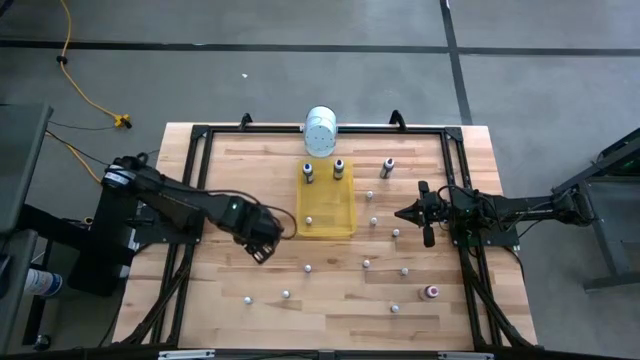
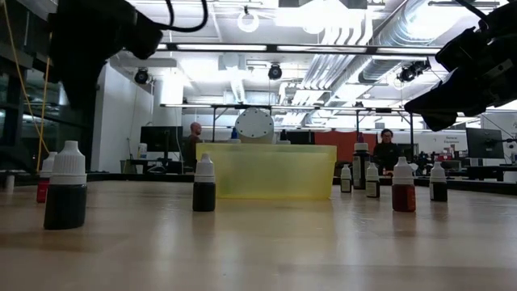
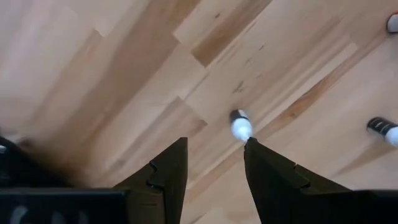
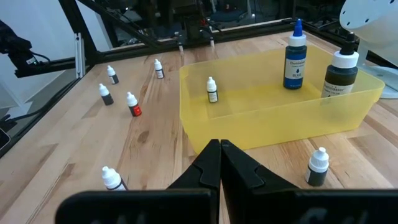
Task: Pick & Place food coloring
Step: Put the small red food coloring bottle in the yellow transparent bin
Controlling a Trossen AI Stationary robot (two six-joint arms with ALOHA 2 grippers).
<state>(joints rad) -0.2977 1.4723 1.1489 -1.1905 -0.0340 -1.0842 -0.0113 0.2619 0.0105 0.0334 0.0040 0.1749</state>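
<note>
Wooden tabletop is dotted with food coloring bottles; one (image 3: 240,125) is framed by the left gripper's (image 3: 214,163) open, empty fingers. A tip-over is risked if clipped. The right gripper (image 1: 404,214) is closed, empty.

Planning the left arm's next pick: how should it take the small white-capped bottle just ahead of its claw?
Grip the small bottle by its dark body under the white cap, coming straight down. It stands upright and alone on the table, and the left claw is open above.

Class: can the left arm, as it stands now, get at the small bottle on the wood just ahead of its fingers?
Probably yes: the left gripper is open, the small bottle stands alone on bare table.
</note>
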